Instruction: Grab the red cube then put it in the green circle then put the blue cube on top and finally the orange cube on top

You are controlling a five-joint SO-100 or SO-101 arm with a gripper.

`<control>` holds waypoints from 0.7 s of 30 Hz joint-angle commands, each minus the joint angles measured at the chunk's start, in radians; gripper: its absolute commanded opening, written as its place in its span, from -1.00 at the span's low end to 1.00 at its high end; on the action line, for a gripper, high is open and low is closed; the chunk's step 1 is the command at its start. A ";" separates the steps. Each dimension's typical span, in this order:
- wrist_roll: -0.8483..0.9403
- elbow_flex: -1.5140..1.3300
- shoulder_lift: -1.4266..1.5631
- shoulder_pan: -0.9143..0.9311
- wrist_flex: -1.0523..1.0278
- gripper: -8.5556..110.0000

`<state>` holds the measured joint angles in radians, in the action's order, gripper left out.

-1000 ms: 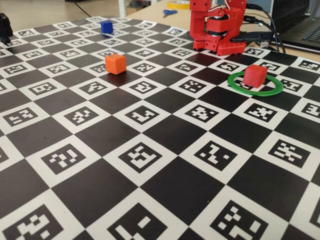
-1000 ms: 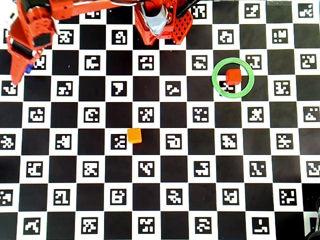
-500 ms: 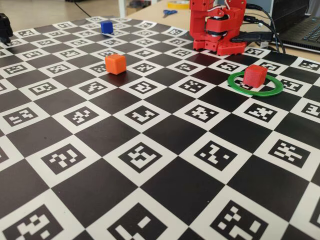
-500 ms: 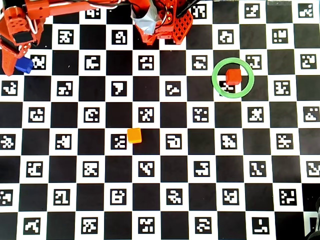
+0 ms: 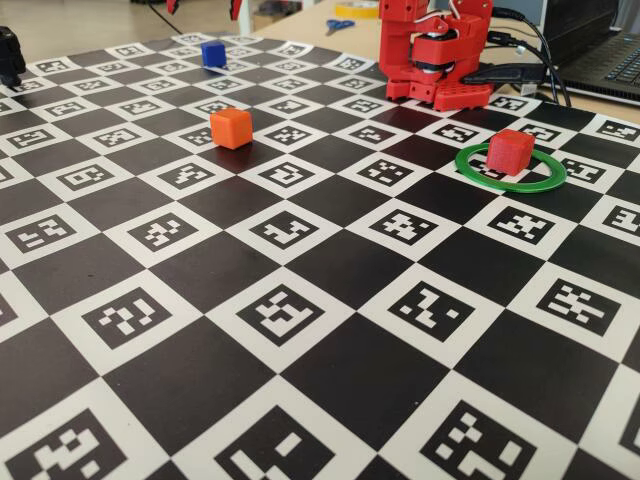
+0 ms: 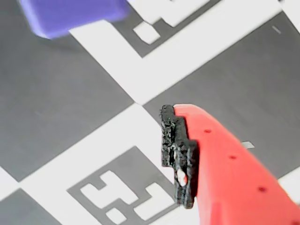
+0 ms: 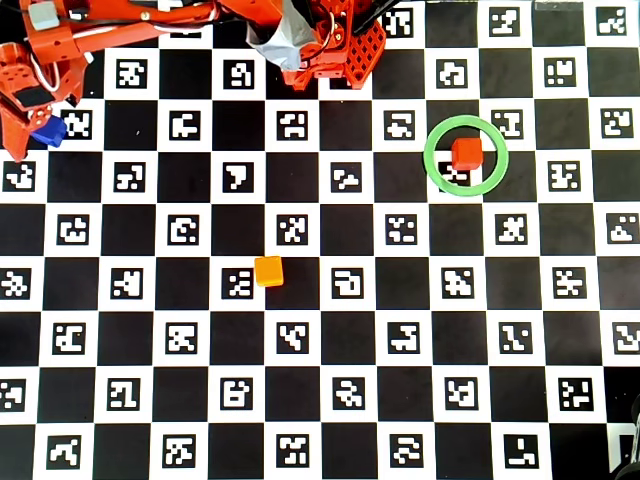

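The counter (image 7: pixel 320 330) is lying under a black and white checkerboard whose white squares are each carrying a blocky coded marker; no readable words or brand names are showing anywhere.

The red arm (image 7: pixel 140 15) is reaching from its base (image 7: pixel 330 45) at the top of the overhead view out to the upper left corner. Its end effector (image 7: pixel 22 125) is hanging over the blue cube (image 7: pixel 48 131), which is peeking out just beside it. In the wrist view a red finger (image 6: pixel 225 168) with a black pad is showing while the blue cube (image 6: pixel 70 14) is sitting blurred at the top edge, apart from it (whether the end effector is spread or clenched cannot be told).

The green circle (image 7: pixel 430 170) is lying flat at the right, well apart from the arm's tip. The red cube (image 7: pixel 466 153) is sitting inside it, near its middle, edges roughly square with the board. The orange cube (image 7: pixel 268 271) is resting near the middle, slightly turned. Being cubes, none is showing a long axis.
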<state>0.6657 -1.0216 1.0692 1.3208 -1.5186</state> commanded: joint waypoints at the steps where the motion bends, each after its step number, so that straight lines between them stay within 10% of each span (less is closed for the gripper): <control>1: 0.020 -0.008 0.028 0.018 0.038 -0.05; 21: 0.101 -0.015 -0.089 0.061 0.132 -0.05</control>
<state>0.7639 -1.0508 0.9541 1.3683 -1.4113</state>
